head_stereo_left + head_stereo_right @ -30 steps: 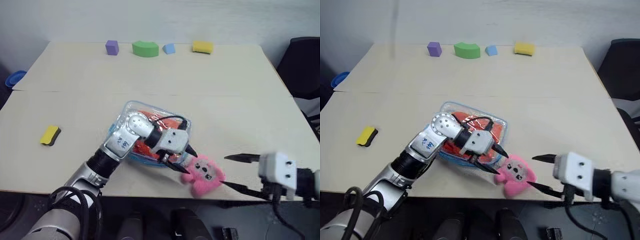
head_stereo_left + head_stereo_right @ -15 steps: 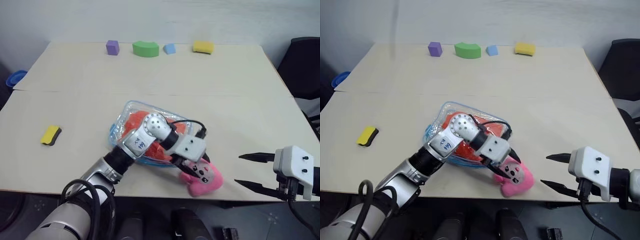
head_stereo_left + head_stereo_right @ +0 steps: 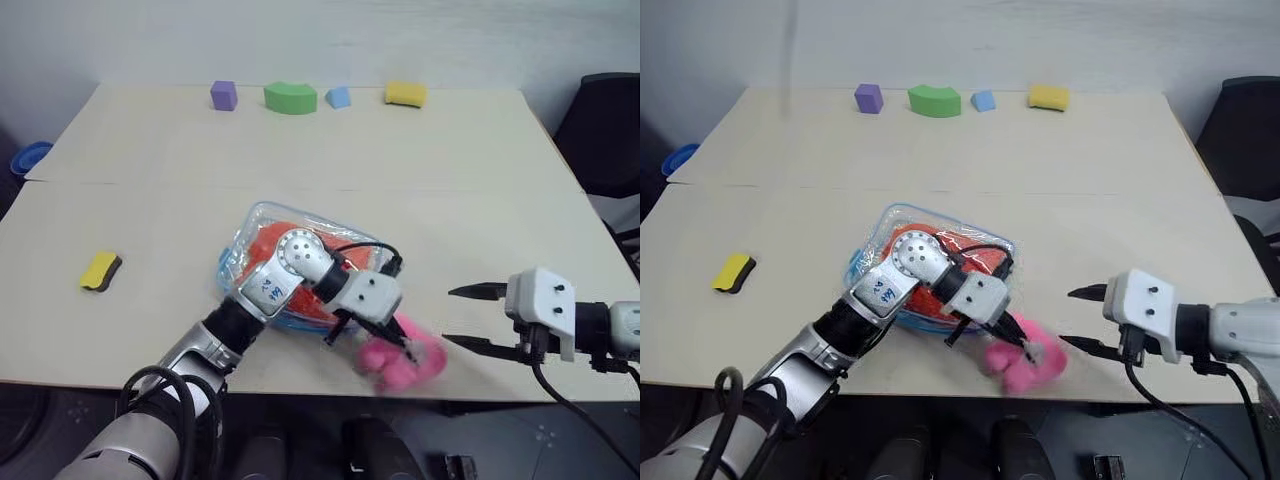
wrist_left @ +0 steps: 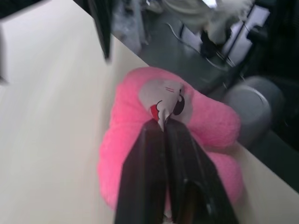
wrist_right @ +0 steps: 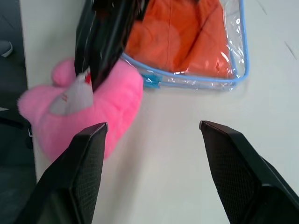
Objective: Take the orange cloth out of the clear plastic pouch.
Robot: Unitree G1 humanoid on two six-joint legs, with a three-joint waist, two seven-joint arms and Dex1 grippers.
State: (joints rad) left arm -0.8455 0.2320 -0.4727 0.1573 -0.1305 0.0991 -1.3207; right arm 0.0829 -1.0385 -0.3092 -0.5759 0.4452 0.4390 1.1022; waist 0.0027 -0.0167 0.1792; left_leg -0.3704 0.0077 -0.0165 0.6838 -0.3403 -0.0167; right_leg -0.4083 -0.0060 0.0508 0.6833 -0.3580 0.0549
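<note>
Black fingers of our left gripper (image 4: 163,126) are pressed together on the grey face patch of the pink plush toy (image 3: 400,360), pinching its fabric at the near table (image 3: 480,180) edge. The toy, our landmark, lies just beside the zipper end of the clear plastic pouch (image 5: 224,56); the pouch extends from the toy toward the table's middle, and the orange cloth (image 5: 182,32) fills it, wholly inside. On the toy's other side, our right gripper (image 3: 475,318) hovers near it with its two fingers spread wide, grasping nothing. Far beyond the toy, along the table's back edge, sit a purple block (image 3: 223,95), a green arch (image 3: 290,97), a blue block (image 3: 338,96) and a yellow sponge (image 3: 405,94); another yellow sponge (image 3: 100,270) lies well apart on the pouch's far side. We judge the toy is being cleared from the pouch mouth: we should carry it well aside without dragging the pouch along, then pin the blue trim with one gripper while the other reaches for the cloth.
</note>
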